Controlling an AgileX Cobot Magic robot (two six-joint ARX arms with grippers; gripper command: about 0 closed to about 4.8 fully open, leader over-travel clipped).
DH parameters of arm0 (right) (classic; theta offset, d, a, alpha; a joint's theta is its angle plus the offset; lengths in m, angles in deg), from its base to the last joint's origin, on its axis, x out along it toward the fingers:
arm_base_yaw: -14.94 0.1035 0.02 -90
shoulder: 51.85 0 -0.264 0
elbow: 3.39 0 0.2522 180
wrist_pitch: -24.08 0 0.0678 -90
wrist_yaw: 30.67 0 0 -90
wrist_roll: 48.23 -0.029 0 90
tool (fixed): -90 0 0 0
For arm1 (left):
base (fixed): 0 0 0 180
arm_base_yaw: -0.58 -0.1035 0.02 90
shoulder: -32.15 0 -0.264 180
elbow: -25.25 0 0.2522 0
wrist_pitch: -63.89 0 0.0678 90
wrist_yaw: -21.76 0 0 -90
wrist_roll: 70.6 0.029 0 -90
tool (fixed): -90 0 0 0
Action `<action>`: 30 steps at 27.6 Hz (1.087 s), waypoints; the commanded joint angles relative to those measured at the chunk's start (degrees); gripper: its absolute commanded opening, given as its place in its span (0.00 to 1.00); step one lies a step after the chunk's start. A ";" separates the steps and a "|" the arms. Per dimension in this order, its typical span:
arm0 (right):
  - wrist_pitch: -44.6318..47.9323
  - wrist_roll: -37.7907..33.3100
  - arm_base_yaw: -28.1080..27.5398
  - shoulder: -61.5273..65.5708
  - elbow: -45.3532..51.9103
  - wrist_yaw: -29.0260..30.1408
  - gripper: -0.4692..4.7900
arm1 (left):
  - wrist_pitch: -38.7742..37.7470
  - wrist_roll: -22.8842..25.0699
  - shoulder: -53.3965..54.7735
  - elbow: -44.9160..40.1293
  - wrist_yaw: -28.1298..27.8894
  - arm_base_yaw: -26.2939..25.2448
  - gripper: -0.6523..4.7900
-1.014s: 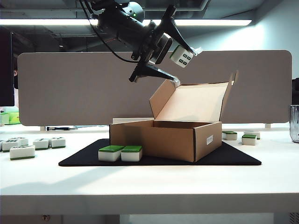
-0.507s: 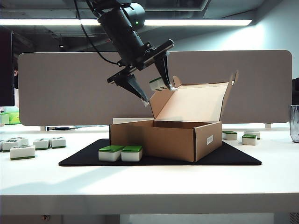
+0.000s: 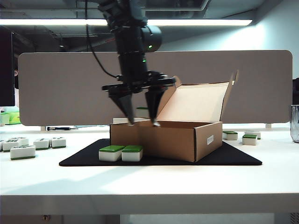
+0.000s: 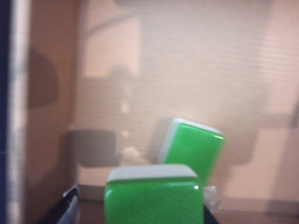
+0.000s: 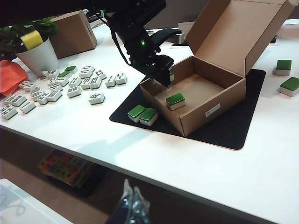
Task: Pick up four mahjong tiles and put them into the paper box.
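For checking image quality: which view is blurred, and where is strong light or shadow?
Left wrist view: soft and blurred, mahjong tiles unsharp, dark shadows on the paper box floor. Exterior view: sharp, bright ceiling strip behind the left gripper. Right wrist view: clear; right gripper dark.

Paper box [image 3: 163,137]: brown corrugated cardboard, matt; inside paler, fine ribbing seen on floor in left wrist view [image 4: 201,70]. Small white label [image 3: 210,139] on one side, paper-like. Mahjong tiles [image 3: 121,152]: hard glossy plastic, white w/ green layer; highlights are seen on green face of tile in box [image 4: 192,149] and on tile at left gripper [image 3: 139,122]. Left gripper: black matt fingers, whitish semi-clear pads at tips [image 4: 72,205]. Mat [image 3: 233,156] under box: black, matt, cloth-like. Table [image 3: 149,186]: white, smooth, slight sheen. Right gripper [image 5: 131,205]: dark, tips pale & translucent.
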 commanded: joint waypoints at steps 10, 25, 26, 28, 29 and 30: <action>0.94 -0.04 0.00 -0.68 -0.13 0.00 0.09 | 2.16 5.92 0.22 0.22 -13.73 3.65 0.64; 0.96 -0.04 0.00 -0.68 -0.13 0.00 0.09 | -0.35 10.88 0.22 0.24 -26.75 3.26 0.79; 0.94 -0.04 0.00 -0.68 -0.13 0.00 0.09 | -0.33 10.69 0.22 0.24 -23.65 2.64 0.92; 0.94 -0.04 0.00 -0.68 -0.13 0.00 0.09 | -0.20 10.67 0.24 0.24 -19.91 1.57 0.94; 0.96 -0.04 0.00 -0.68 -0.13 0.00 0.09 | 0.00 10.67 0.24 0.24 -19.19 1.25 0.94; 0.96 -0.04 0.00 -0.68 -0.13 0.00 0.09 | 0.22 10.67 0.24 0.24 -18.91 0.87 0.94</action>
